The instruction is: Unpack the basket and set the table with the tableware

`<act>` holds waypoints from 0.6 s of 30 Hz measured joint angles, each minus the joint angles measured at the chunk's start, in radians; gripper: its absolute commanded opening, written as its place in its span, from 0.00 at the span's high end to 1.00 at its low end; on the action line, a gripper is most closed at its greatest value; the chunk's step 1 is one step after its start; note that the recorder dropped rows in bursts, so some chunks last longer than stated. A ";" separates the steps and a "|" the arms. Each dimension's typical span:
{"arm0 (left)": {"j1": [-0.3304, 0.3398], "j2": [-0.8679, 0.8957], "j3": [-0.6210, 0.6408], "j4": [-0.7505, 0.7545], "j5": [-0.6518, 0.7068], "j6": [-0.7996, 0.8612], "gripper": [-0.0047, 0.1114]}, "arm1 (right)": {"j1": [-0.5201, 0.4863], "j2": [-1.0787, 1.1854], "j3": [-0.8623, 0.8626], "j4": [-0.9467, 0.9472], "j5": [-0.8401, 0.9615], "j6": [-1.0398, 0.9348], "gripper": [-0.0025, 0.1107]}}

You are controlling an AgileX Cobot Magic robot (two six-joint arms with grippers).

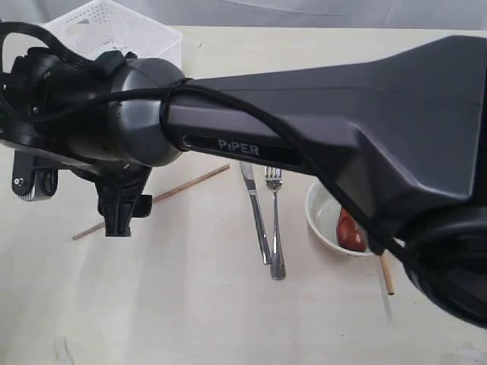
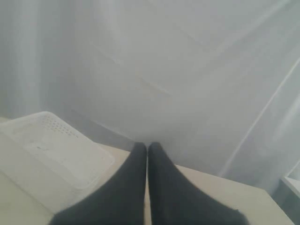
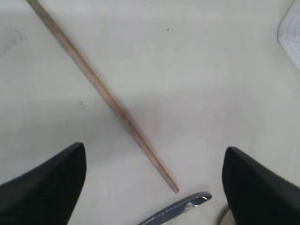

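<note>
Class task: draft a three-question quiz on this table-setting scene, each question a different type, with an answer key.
1. True or false: the knife and fork lie side by side on the table.
2. What sits in the bowl? A. a reddish spoon B. a steel cup C. a chip bag
3. Fill in: above a chopstick, the right gripper is ____ (open or shut).

Key: 1 true; 2 A; 3 open.

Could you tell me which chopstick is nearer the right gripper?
The chopstick lying slantwise left of the knife, beside the right gripper; the other chopstick peeks out by the bowl.
</note>
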 measured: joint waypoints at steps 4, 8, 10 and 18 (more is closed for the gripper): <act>0.000 0.000 0.000 0.000 0.000 0.000 0.95 | 0.000 0.031 0.000 -0.014 0.049 -0.004 0.34; 0.000 0.000 0.000 0.000 0.000 0.005 0.95 | 0.000 0.088 0.000 -0.012 0.128 -0.019 0.49; 0.000 0.000 0.000 0.000 0.000 0.006 0.95 | 0.000 0.100 0.000 0.012 0.139 -0.061 0.54; 0.000 0.000 0.000 0.000 0.000 0.015 0.95 | 0.000 0.057 0.000 0.172 0.114 -0.311 0.54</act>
